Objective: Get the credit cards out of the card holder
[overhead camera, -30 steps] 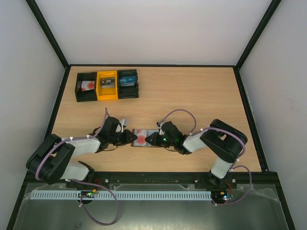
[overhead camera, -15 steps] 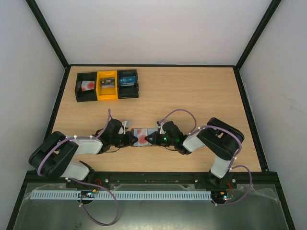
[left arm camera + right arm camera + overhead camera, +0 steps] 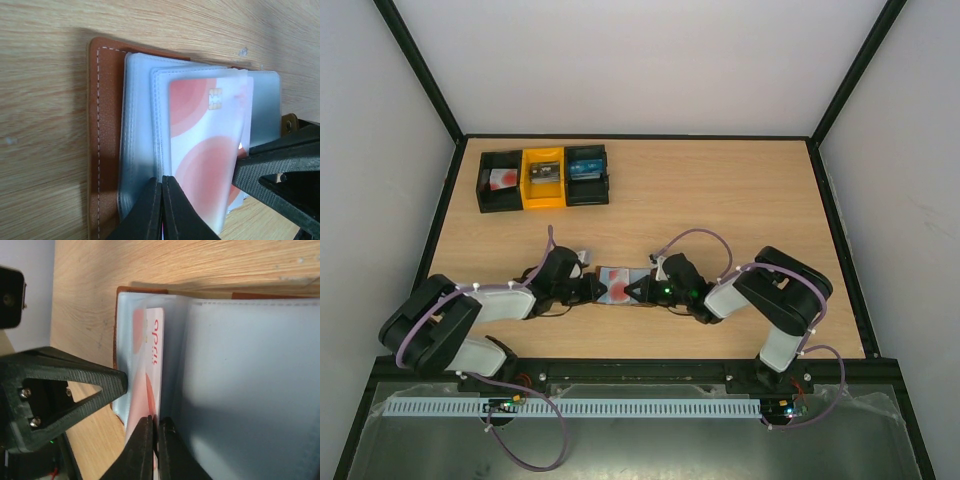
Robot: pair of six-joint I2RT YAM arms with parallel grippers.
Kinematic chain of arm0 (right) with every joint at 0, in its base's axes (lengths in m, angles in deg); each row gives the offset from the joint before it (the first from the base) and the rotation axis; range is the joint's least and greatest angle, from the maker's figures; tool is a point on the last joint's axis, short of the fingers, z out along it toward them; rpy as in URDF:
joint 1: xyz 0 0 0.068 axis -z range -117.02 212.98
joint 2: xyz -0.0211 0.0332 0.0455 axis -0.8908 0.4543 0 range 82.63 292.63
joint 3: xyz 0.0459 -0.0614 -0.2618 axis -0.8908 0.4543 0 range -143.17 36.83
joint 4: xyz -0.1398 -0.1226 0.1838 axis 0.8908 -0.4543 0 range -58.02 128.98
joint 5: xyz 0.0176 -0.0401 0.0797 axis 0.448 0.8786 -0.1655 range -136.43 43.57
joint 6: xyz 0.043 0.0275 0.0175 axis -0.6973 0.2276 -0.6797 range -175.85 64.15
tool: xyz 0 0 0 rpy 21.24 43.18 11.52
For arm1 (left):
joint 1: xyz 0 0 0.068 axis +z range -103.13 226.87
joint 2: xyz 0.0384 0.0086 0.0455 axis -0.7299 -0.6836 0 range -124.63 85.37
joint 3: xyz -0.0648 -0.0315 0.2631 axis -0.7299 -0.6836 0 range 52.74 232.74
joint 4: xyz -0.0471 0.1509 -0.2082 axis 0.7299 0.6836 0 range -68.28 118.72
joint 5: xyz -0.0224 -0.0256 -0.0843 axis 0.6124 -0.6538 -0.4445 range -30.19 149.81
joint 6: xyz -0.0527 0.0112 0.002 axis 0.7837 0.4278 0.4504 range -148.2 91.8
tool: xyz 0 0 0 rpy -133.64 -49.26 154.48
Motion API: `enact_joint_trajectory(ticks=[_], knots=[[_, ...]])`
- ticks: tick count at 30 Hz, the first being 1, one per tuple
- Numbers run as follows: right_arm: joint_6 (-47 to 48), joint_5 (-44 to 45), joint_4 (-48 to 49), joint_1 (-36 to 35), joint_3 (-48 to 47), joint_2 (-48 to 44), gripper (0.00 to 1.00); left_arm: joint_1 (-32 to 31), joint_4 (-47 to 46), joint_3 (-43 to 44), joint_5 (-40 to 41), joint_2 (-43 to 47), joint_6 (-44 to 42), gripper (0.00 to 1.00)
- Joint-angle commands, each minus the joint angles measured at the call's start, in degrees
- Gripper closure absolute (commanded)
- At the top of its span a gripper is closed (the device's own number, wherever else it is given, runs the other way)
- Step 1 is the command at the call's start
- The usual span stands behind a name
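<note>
on the wooden table [image 3: 720, 200] the brown card holder [image 3: 105, 125] lies open between both arms, left jaws pinched tight on its clear sleeves, right jaws clamped on the sleeved red-and-white credit card [image 3: 200, 150].

Left gripper [image 3: 594, 290] and right gripper [image 3: 634, 290] block the card holder [image 3: 615, 280] on both sides, leaving approach open from above and across the far table [image 3: 720, 200], bins [image 3: 543, 178] well apart.
</note>
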Motion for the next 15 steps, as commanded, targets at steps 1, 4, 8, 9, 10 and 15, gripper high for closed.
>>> enact_joint_trajectory(ticks=[1, 4, 8, 9, 10, 15], knots=[[1.1, 0.0, 1.5, 0.5, 1.7, -1.4, 0.98, -0.1, 7.7, 0.5, 5.3, 0.1, -1.4, 0.97], [1.4, 0.5, 0.4, 0.8, 2.1, -2.3, 0.98, -0.1, 8.7, 1.1, 5.7, 0.9, -1.6, 0.97], [1.7, 0.8, -1.2, 1.0, 1.7, -2.1, 0.90, -0.1, 9.1, 1.2, 6.8, 0.7, -1.3, 0.97], [1.9, 0.8, -1.3, 1.0, 1.7, -2.1, 0.87, -0.2, 9.1, 1.2, 7.0, 0.4, -1.3, 0.97], [1.9, 1.0, -1.3, 1.1, 2.1, -2.0, 0.88, -0.1, 9.2, 1.1, 7.0, 0.1, -1.3, 0.97], [1.7, 1.6, -1.6, 1.5, 3.0, -2.4, 0.98, -0.5, 8.3, 1.0, 6.6, -0.6, -0.9, 0.97]])
